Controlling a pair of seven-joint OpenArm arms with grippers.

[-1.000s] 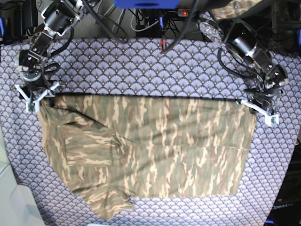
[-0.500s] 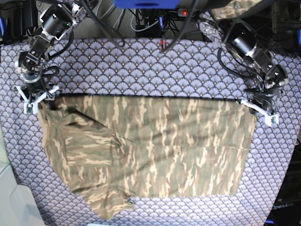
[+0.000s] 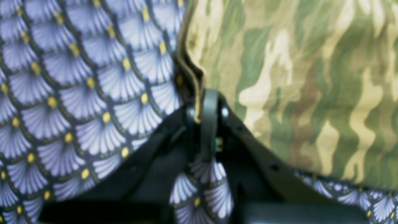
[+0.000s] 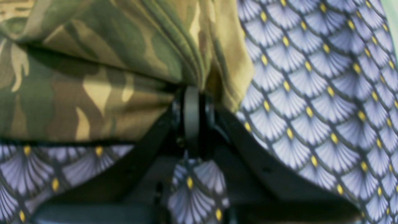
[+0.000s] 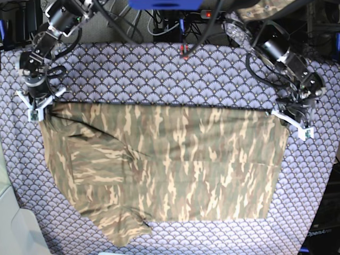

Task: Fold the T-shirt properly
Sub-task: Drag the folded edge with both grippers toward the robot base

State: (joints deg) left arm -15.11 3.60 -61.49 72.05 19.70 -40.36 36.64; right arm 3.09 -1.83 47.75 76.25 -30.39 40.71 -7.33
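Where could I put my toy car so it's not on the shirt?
Bare cloth lies between the shirt and the cables at the back. A thinner strip runs along the front, right of the sleeve. The shirt's two back corners are crowded: the left hand and right hand pinch them.

A table cloth (image 5: pixel 159 74) of purple-grey fan scales — the camouflage T-shirt (image 5: pixel 175 159) lies spread flat on it.

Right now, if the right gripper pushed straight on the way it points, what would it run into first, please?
The T-shirt: the right gripper is already shut on its bunched corner, so it would press further into that fabric, with the table cloth probably just beneath, though depth is unclear.
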